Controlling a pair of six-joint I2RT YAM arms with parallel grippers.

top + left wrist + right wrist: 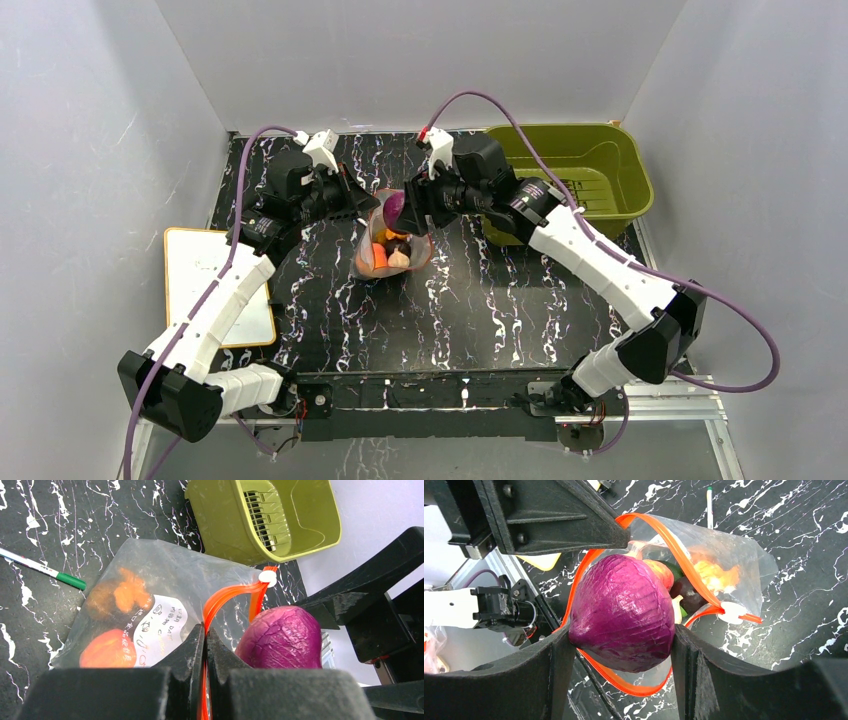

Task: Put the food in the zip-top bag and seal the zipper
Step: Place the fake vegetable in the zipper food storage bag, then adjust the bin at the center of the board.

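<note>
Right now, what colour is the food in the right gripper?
The food is purple, clearest in the right wrist view.

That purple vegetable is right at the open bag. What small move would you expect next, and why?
Probably the right claw should ease the purple piece a little deeper into the bag, then let go. The piece sits within the loop of the orange zipper, the left claw pinches that rim, holding the mouth open, and other food lies inside.

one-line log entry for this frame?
left gripper: shut on zipper | right gripper: shut on purple vegetable, at bag mouth | bag: open, orange pieces inside | zipper: unsealed
</note>
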